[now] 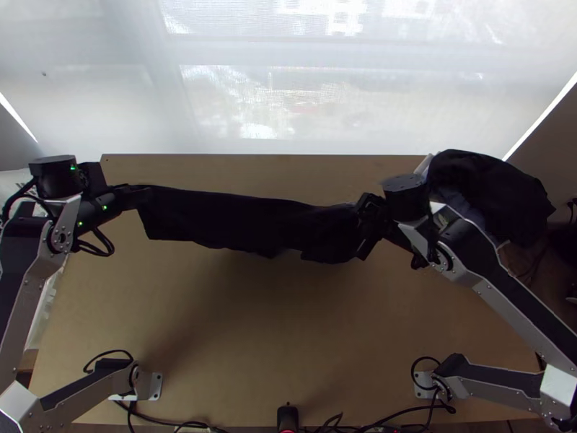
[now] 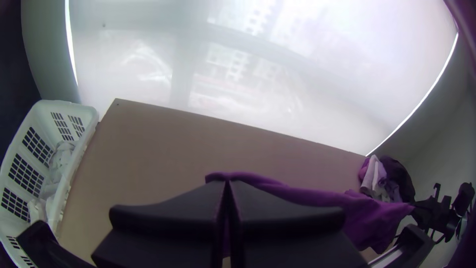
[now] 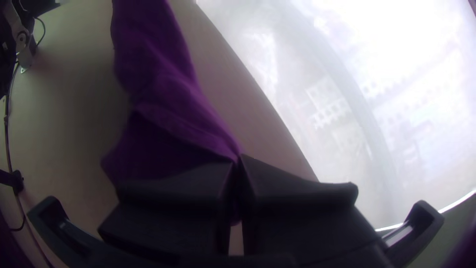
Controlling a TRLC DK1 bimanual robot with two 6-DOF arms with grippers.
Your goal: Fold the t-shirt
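Bright daylight is filtering through the pale screen point(image 1: 288, 79) behind the light wooden surface point(image 1: 281, 325). Above that surface, the dark t-shirt point(image 1: 252, 220) is hanging as a long, narrow, rumpled band between the two arms, its lower edge dipping unevenly and a soft shadow lying beneath. Towards the far left, the left end effector point(image 1: 141, 196) is closing its fingers on one end of the cloth; over the right half, the right end effector point(image 1: 366, 216) is pinching the other end, fingers pressed together. A white basket point(image 2: 84, 149) is standing beside the left edge, while dark and pale clothes point(image 1: 490, 191) are lying heaped by the far right corner.
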